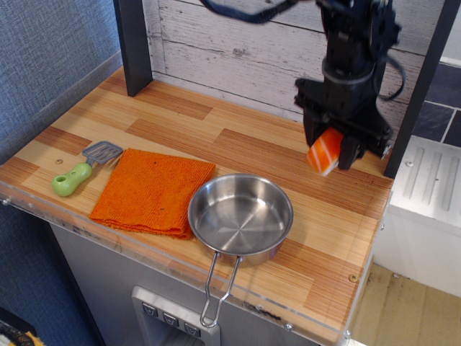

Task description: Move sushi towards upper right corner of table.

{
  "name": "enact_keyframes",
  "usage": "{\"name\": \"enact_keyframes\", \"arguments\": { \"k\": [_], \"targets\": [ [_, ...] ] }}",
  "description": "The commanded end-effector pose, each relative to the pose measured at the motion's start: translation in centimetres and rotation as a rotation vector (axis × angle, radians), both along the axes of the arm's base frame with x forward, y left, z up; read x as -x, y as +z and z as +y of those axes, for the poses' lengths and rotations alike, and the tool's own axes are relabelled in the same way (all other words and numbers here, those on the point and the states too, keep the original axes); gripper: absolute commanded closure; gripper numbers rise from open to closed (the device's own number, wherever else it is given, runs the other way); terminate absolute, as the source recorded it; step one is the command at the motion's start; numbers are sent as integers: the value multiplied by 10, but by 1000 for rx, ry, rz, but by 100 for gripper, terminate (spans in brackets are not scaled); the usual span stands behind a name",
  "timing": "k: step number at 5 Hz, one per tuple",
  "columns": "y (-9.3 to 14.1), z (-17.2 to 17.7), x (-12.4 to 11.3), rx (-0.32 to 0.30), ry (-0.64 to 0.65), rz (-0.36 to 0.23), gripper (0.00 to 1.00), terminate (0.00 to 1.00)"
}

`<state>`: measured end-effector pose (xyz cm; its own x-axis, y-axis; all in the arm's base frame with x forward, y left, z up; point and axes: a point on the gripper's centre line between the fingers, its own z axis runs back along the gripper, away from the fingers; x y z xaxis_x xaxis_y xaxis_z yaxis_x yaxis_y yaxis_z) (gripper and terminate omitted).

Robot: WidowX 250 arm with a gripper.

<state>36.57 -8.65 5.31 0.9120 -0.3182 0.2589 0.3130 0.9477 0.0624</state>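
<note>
The pincer [333,155] grips the sushi [324,151] just above the tabletop [238,144], right of frame. Lower gently, then release.

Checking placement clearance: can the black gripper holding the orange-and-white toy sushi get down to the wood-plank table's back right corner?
Probably yes. The gripper holds the sushi over bare table; the steel pan sits nearer the front, and only the dark post stands close.

— Sushi [325,152]? Orange on top with white stripes, white rice base beneath; tilted, pinched between black fingers, held just above the wood near the far right side.

— Table [238,144]? Light plank countertop with striped grain, brown patches, clear plastic along the front edge.
</note>
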Motion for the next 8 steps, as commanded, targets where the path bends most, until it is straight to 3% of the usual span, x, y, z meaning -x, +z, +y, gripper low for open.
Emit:
{"name": "enact_keyframes", "arguments": {
  "k": [1,2,3,6,8],
  "targets": [
    [-16,-3,7,32,6,18,100,0],
    [-22,-10,5,53,4,41,100,0],
    [-21,-15,4,57,2,52,0,0],
    [-2,-13,4,70,-20,25,0,0],
    [46,-9,17,78,-22,-47,0,0]
  ]
}}
